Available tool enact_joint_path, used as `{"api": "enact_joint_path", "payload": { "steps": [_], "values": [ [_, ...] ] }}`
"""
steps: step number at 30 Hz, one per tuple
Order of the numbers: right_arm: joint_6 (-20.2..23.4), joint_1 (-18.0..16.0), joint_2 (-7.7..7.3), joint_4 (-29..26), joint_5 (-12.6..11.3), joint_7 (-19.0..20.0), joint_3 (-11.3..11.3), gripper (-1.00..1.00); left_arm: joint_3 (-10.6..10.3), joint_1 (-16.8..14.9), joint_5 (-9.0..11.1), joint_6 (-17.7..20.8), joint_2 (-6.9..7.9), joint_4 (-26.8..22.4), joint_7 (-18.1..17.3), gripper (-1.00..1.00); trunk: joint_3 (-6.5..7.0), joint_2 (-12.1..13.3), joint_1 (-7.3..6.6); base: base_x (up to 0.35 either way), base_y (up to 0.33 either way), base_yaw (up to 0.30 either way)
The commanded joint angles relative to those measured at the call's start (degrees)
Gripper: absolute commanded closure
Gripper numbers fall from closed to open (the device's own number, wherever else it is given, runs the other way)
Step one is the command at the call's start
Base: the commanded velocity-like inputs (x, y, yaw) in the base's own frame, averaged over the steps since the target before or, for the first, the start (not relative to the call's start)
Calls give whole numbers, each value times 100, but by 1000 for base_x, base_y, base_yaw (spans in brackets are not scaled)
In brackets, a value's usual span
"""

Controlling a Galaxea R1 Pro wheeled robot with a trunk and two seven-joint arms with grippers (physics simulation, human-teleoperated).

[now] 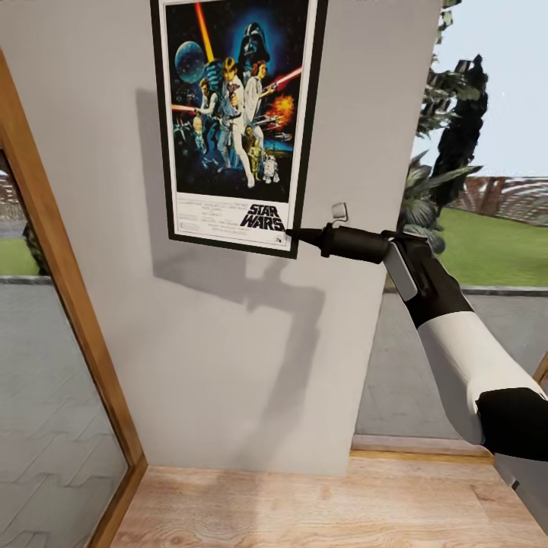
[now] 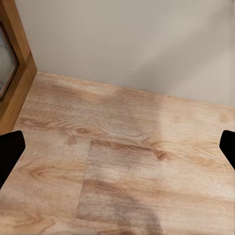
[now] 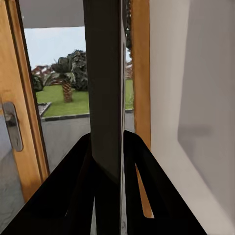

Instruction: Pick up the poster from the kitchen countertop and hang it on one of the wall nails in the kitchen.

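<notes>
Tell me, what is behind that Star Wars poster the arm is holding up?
Behind the poster is a plain grey wall, bearing its shadow. The right gripper pinches its lower corner. A small nail sticks out beside it; whatever the wall carries directly behind the poster is covered.

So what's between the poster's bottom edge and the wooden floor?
Bare grey wall, carrying only shadows, runs from the poster down to the floor in the head view.
</notes>
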Motion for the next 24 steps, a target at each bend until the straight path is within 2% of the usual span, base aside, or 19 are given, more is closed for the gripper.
{"api": "enact_joint_path", "payload": {
  "steps": [1,24],
  "values": [
    [62,-5,-6,2,-60,3,18,100,11,-1,37,9,-1,-2,-42,-100,11,36,-21,0,0,0],
    [62,-5,-22,1,-61,11,17,100,10,-1,36,9,-1,-4,-47,-100,424,958,-526,0,0,0]
  ]
}}
